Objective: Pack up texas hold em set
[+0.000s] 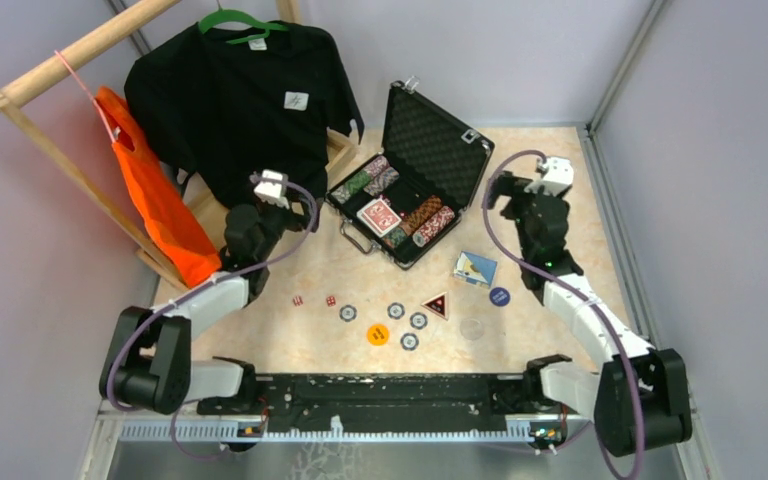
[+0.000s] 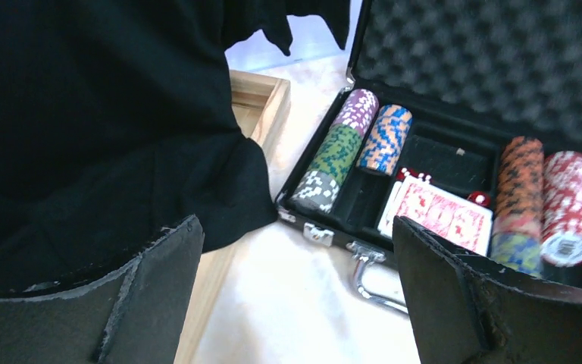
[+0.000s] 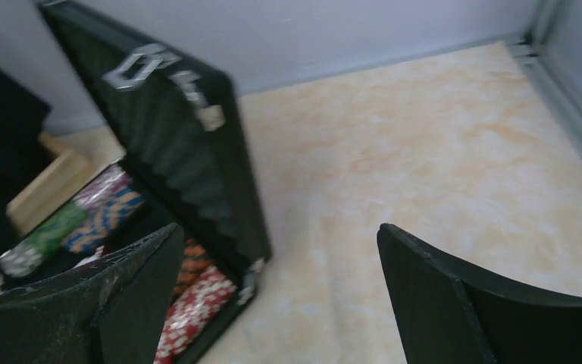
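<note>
The black case (image 1: 438, 145) is standing open at the far middle of the table (image 1: 300, 345), with striped chips (image 1: 422, 213) and red-backed cards (image 1: 379, 216) lying inside. Two red dice (image 1: 298, 300), loose chips (image 1: 396, 311) and a triangular token (image 1: 437, 304) are lying nearer the arms (outside the case). The left pincer (image 2: 295, 227) and right pincer (image 3: 280, 231) are both gaping wide, holding nothing.
</note>
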Controlling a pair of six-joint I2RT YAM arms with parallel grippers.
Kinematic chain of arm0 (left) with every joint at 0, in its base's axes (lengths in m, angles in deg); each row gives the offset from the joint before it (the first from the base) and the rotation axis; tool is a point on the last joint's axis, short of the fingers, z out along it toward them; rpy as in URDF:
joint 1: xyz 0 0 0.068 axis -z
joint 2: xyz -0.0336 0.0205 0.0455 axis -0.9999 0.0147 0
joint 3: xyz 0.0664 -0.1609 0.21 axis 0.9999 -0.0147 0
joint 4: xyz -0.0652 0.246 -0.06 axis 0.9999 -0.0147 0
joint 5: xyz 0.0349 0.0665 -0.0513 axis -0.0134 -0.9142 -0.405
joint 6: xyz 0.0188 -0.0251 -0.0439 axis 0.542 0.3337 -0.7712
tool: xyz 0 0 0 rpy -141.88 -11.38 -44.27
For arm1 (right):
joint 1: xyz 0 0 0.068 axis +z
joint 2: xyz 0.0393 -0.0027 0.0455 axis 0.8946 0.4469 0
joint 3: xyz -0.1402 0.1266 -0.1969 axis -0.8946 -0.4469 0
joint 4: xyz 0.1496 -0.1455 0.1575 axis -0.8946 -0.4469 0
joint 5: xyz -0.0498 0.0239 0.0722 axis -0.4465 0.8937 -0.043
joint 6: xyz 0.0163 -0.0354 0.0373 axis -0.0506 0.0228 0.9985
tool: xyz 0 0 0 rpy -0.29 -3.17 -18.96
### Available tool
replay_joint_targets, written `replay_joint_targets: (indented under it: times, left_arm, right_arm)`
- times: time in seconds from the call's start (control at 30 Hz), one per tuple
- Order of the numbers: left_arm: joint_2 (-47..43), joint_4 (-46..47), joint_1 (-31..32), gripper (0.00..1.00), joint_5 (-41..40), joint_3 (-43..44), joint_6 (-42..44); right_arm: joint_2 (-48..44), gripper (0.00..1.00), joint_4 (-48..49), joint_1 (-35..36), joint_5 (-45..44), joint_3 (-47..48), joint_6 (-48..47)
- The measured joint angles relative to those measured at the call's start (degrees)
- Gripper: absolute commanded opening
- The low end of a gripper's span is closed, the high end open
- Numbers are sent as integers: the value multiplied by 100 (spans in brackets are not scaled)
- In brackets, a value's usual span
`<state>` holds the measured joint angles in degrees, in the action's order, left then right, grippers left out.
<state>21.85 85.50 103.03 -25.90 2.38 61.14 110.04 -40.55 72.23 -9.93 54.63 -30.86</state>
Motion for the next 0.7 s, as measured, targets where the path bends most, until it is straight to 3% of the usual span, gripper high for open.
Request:
replay_joint_targets:
  times: [0.17, 0.2, 0.27, 0.3, 0.33, 0.37, 0.57, 0.7]
  left_arm:
    - [-46, -1390, 238, 99, -516, 894, -890]
    - [-63, -1530, 345, 99, -654, 949, -1027]
    - [-114, -1740, 522, 99, -824, 839, -1211]
    - [-133, -1810, 564, 99, -852, 761, -1261]
    - [-162, -1912, 619, 99, -898, 623, -1335]
    - [-184, -2020, 651, 99, -944, 498, -1399]
    - [-278, -2441, 662, 99, -1152, 20, -1869]
    - [-323, -2404, 662, 99, -1335, -68, -2120]
  right_arm:
    - [184, 98, -977, 881, 116, 662, 291]
    - [260, 87, -1091, 1008, 140, 662, 380]
    - [509, 37, -1259, 1231, 153, 660, 577]
    - [612, 19, -1307, 1309, 146, 660, 573]
    - [758, 6, -1384, 1462, 52, 664, 632]
    - [903, 0, -1482, 1679, -140, 680, 678]
    - [1674, 0, -2192, 3823, -2693, 1279, 450]
    - [2186, 0, -2898, 4282, -3897, 2315, 688]
